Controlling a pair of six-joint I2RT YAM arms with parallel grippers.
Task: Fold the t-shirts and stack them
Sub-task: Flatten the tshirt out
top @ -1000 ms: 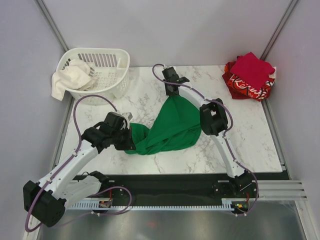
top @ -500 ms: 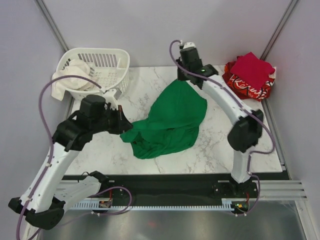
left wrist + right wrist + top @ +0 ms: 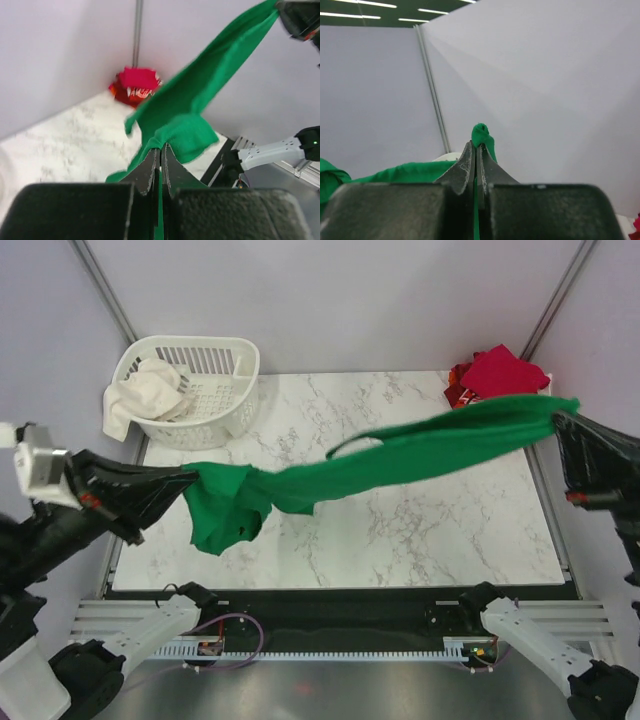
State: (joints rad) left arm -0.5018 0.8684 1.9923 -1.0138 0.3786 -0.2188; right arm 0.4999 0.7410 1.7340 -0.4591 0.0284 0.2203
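The bright green t-shirt hangs stretched in the air above the table, held at both ends. My left gripper is shut on its left end, where loose cloth droops down; in the left wrist view the cloth runs away from the jaws. My right gripper is shut on its right end, raised high; in the right wrist view a green bunch sticks out past the tips. The crimson t-shirt lies on the red t-shirt with white print at the far right corner.
A white slatted basket stands at the far left corner with a white cloth hanging over its rim. The marble table top lies below the shirt. Grey walls close in on three sides.
Both arms have lifted and spread wide apart. The green t-shirt has gone from lying on the table to being stretched in the air between the two grippers.
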